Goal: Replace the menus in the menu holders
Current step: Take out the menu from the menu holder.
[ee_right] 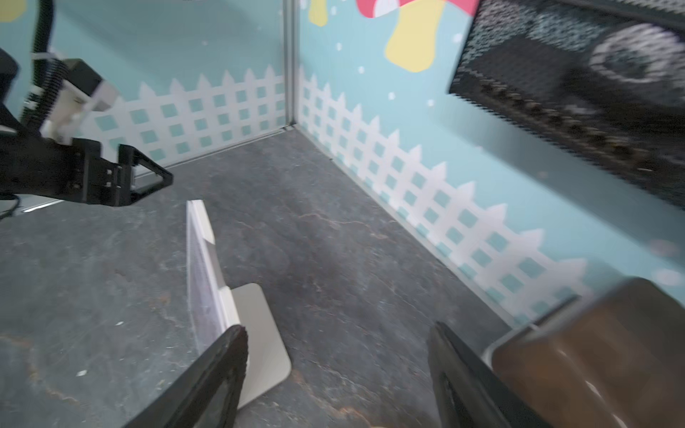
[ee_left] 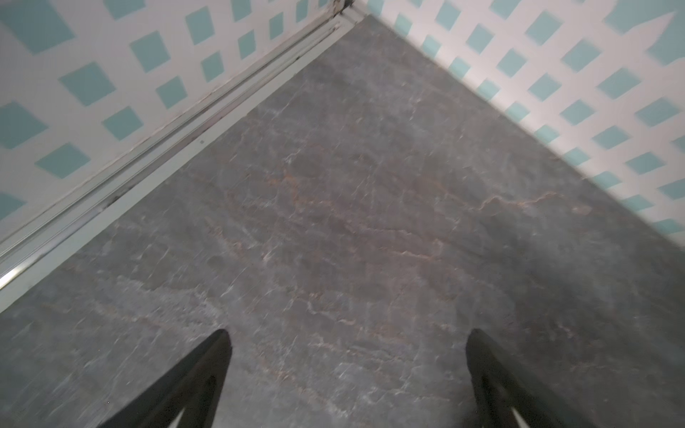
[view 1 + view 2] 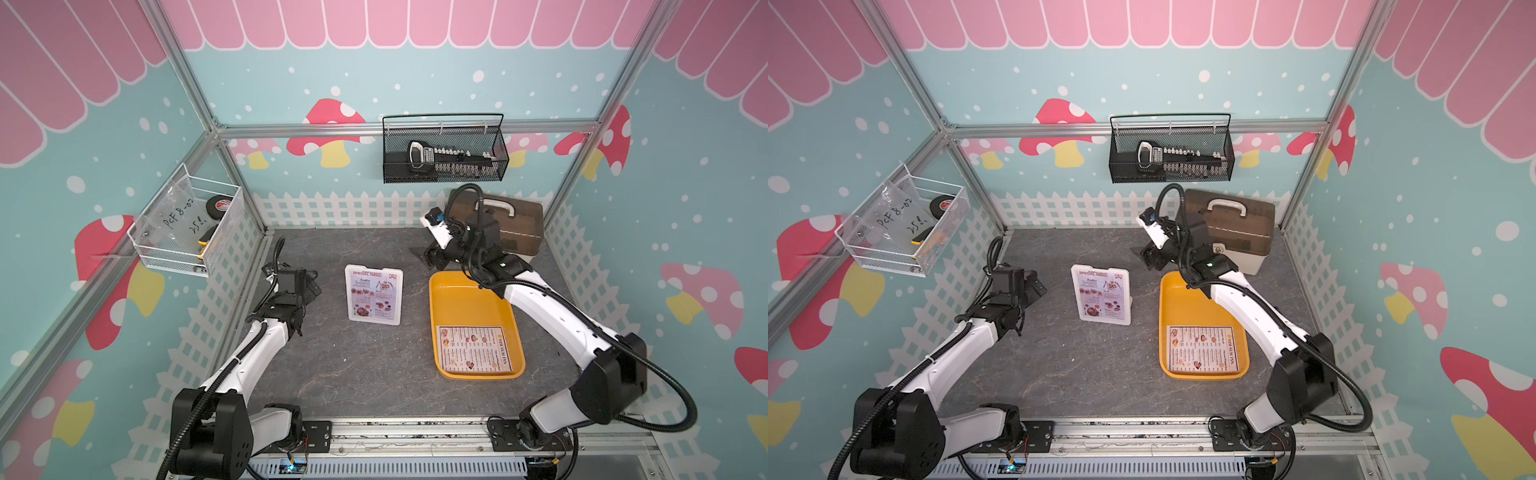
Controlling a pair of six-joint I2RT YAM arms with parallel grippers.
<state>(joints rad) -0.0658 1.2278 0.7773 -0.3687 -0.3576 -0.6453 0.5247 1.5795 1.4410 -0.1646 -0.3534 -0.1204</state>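
Two menus were not yet swapped: on the grey table the yellow tray held the white Dim Sum Inn menu flat, and the upright menu holder beside it showed the pinkish Special Menu. The right gripper, behind the holder, had its jaws apart and empty — the left gripper hung wide, off to the side. The next move, I judged, was a pinch on the Special Menu's top edge.
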